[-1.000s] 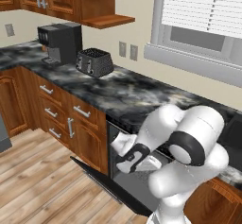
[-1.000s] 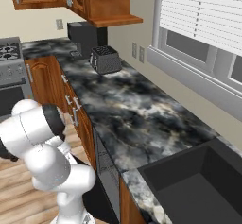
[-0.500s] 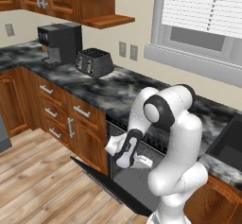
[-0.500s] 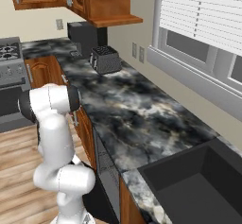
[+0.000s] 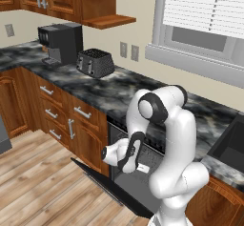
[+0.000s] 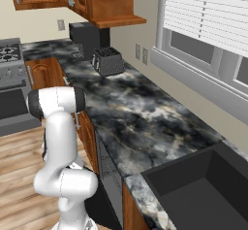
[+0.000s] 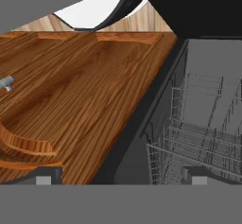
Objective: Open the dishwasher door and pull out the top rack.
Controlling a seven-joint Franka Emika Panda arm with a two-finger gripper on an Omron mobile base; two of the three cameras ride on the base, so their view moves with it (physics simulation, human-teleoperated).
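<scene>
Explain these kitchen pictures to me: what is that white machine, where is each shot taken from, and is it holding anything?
The white machine is a robot arm on a rolling base. Two pictures come from cameras on that base, behind the arm on either side. The third comes from a camera on its hand, looking along the claw, which is open and holds nothing. On the dark marbled counter stand a black toaster and a coffee machine. Below, the dishwasher door hangs open, and the hand camera looks at the wire top rack inside.
</scene>
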